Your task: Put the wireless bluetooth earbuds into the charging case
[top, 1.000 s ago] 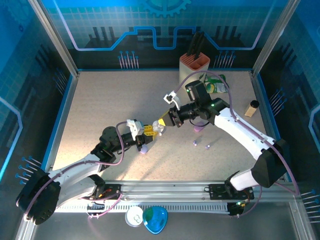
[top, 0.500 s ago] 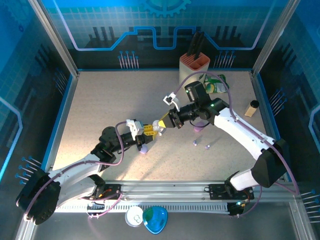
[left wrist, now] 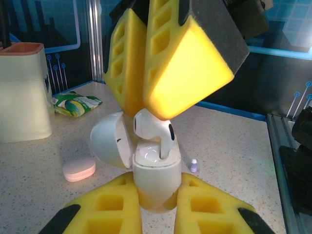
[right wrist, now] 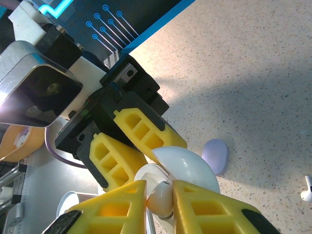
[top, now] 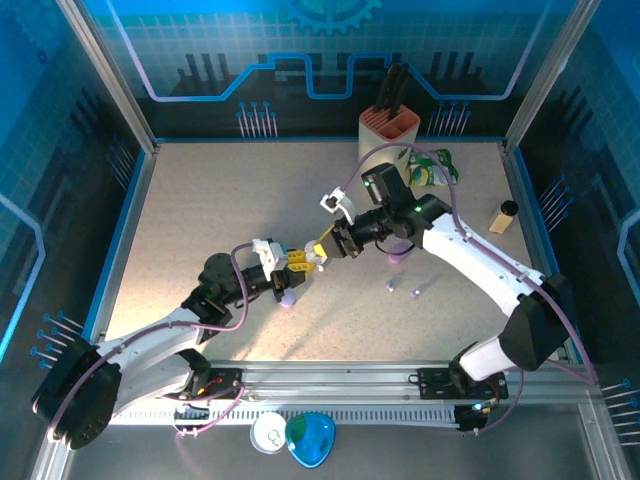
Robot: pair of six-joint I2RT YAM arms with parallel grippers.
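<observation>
My left gripper [left wrist: 158,197] is shut on a white charging case [left wrist: 155,180] with its lid [left wrist: 108,141] swung open to the left. A white earbud [left wrist: 155,127] stands with its stem in the case's right slot, between my right gripper's yellow fingers [left wrist: 185,63]. In the right wrist view my right gripper [right wrist: 160,201] is part open around that earbud [right wrist: 162,197], just over the open lid [right wrist: 187,168]. In the top view both grippers meet mid-table, the left [top: 298,262] and the right [top: 325,248].
A lilac case [top: 287,298] lies under the left gripper and a pink case [top: 398,257] lies under the right arm. Two tiny earbuds [top: 389,286] [top: 414,293] sit on the table. A knife block [top: 388,130], a green packet [top: 430,172] and a small bottle [top: 503,216] stand at the back right.
My right gripper has shifted a little left and down with the earbud onto the case. The left gripper has held still.
</observation>
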